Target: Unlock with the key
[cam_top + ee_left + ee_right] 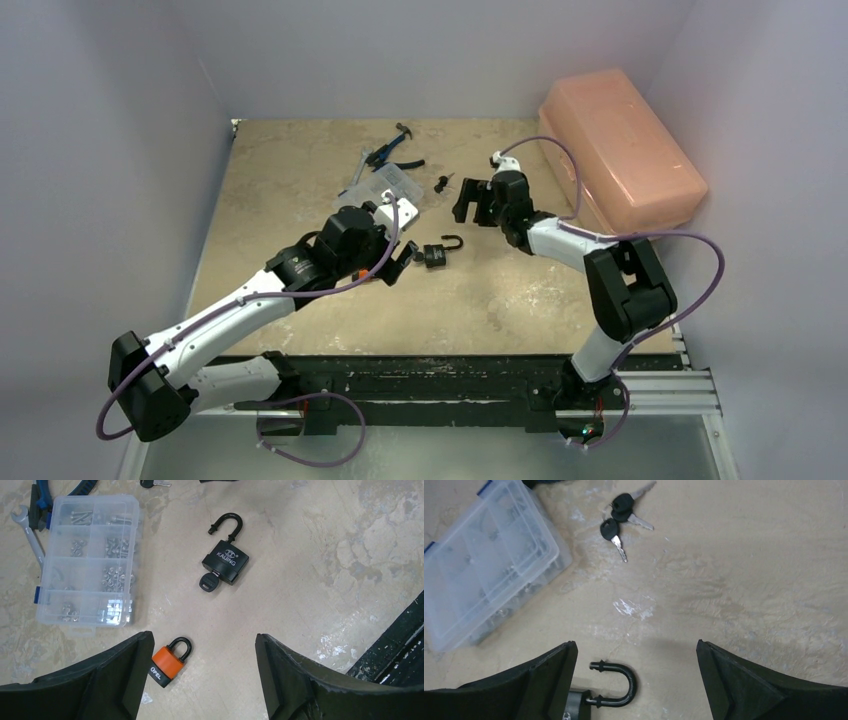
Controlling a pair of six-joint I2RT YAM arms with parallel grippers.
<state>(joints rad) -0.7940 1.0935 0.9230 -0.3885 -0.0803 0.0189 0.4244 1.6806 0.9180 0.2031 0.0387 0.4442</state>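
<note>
Beige, stained stone made the desk, with pale walls closing it on three sides. The left fingers stood wide apart and held nothing. Ahead of them, about in line with the gap between them, lay the black padlock flat on the desk, its shackle swung open and the key sitting in its underside, the black key head pointing back toward the fingers. An orange padlock, shackle closed, lay just beside the tip of one left finger; it perhaps touched this finger, but the view did not let me be sure. Farther out and to the side of the left fingers sat a clear parts box with screws in its compartments.

The right fingers were also fully spread, with nothing held between them. The open shackle of the black padlock appeared close to the inner side of one right finger. Well ahead of the right fingers lay a small bunch of spare keys. A salmon-coloured bin stood behind the right arm.
</note>
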